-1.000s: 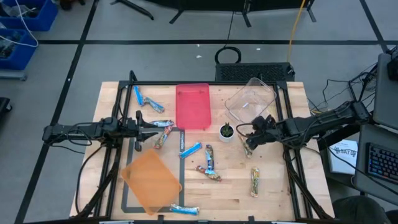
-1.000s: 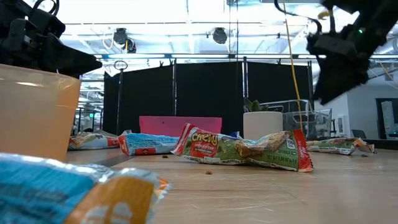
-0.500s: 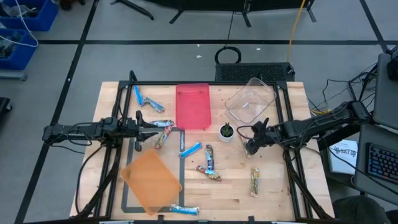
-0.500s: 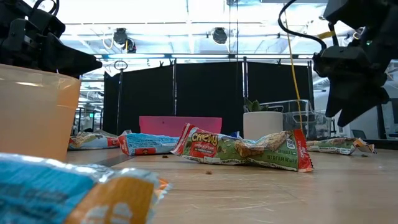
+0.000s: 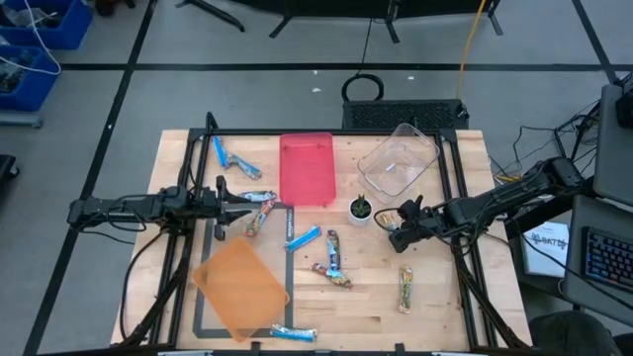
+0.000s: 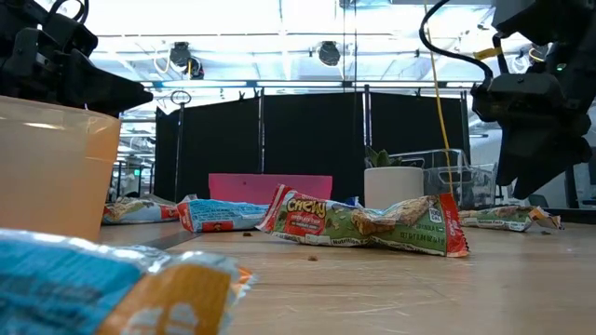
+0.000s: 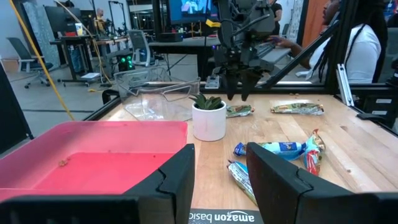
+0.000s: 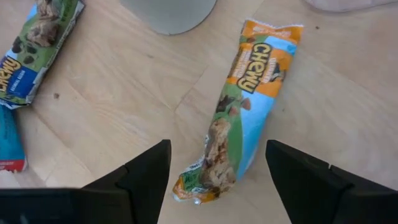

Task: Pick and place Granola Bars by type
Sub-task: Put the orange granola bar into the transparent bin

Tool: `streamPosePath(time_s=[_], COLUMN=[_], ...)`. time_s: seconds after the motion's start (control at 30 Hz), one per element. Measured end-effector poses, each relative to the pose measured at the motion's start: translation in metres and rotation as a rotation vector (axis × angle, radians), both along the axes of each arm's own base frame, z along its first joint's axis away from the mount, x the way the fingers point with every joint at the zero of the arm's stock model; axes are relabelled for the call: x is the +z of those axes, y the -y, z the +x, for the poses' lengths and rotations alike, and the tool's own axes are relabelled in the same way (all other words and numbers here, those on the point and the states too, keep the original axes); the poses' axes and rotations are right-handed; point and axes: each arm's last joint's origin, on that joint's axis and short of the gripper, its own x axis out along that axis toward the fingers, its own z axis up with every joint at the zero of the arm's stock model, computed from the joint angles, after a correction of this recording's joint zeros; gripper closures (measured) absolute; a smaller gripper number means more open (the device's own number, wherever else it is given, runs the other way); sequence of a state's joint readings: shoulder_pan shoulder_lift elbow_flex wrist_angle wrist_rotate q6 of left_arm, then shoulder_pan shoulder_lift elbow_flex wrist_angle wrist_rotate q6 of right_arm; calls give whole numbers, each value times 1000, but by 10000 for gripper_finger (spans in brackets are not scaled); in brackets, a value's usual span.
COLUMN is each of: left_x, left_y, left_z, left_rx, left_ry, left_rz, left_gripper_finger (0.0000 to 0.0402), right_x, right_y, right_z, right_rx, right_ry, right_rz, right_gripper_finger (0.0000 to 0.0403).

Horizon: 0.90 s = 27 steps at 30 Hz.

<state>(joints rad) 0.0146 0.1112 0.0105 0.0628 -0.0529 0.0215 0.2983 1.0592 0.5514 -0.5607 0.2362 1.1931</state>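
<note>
Beside the potted plant [image 5: 360, 209], the right pincer [image 5: 395, 234] hung wide open and empty over an orange-ended bar [image 8: 241, 109], pick step in hand; descent and closure judged next.

Bright overhead ceiling lights [image 6: 326, 51]; near blue wrapper [image 6: 102, 288] blurred, perhaps too close.

"CHEWY" – granola bar [image 8: 239, 118]; "amazon basics" – mat [image 7: 224, 216]

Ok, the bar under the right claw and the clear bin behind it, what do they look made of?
Bar: glossy printed film wrapper, crinkled, crimped ends; probably plastic foil. Clear bin: see-through with bright glints, looks like rigid plastic.
</note>
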Motion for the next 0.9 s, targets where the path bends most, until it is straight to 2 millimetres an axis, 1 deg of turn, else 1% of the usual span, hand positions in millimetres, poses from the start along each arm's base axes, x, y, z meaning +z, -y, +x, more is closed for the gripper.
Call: streamPosePath(time_s=[0.13, 0.47, 0.9], left_x=[0, 0, 0], left_y=[0, 0, 0], left_z=[0, 0, 0], left_rx=[0, 0, 0], left_ry=[0, 0, 0], left_rz=[0, 0, 0], left_gripper_finger=[254, 254, 254], right_x=[-6, -19, -27], right_y=[-4, -4, -6], right_z=[5, 9, 18], right_rx=[1, -7, -20], right_ry=[-14, -89, -68], right_rz=[-2, -57, -48], right_gripper_finger=[149, 149, 149])
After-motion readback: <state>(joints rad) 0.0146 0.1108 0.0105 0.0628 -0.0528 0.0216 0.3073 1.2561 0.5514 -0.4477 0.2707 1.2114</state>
